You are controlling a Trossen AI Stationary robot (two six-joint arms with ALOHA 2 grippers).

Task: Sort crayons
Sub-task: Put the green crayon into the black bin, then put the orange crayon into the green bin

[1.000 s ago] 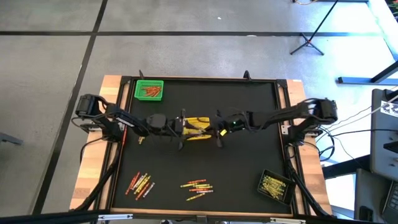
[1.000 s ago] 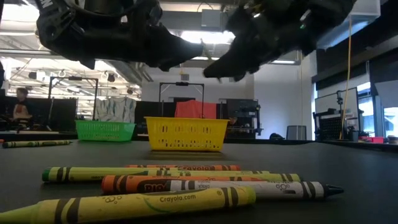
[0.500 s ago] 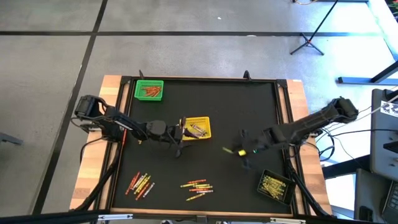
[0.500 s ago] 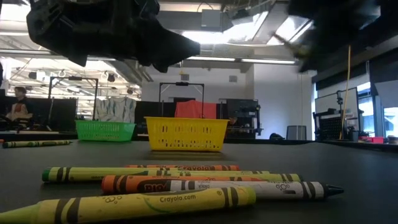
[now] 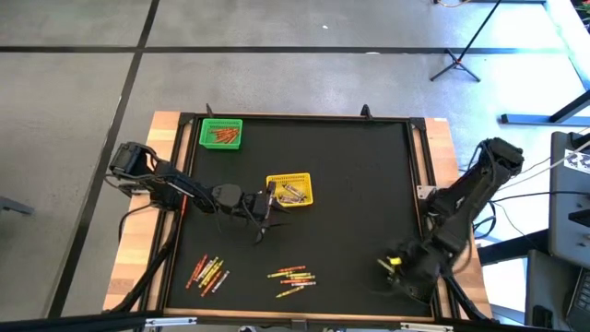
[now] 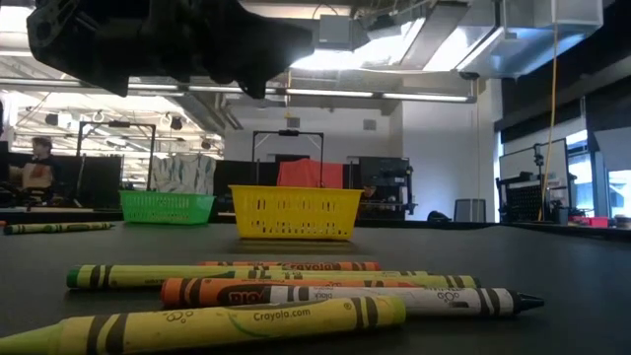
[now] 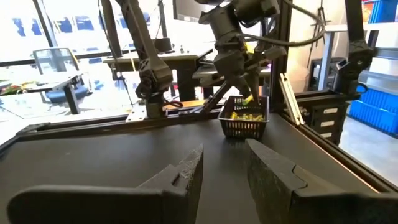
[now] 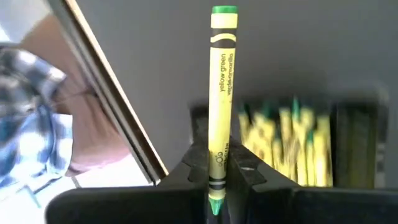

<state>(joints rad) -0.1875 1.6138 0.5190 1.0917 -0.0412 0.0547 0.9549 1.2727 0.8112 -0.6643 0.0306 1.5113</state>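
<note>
Robotics lab: concrete floor (image 5: 74, 101), tripod stand (image 5: 466, 55), ceiling strip lights (image 6: 424, 96)

Grey concrete floor (image 5: 74, 111), black tripod stand (image 5: 466, 51), ceiling strip lights (image 6: 414, 97)

A black table (image 5: 359, 184) carries a green basket (image 5: 221, 134), a yellow basket (image 5: 289, 189), a black basket (image 7: 244, 119) and loose crayons (image 5: 291, 278) near its front edge.

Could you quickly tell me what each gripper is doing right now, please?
Left gripper: open, empty, beside the yellow basket.
Right gripper: shut on a yellow-green crayon, above the black basket.
</note>
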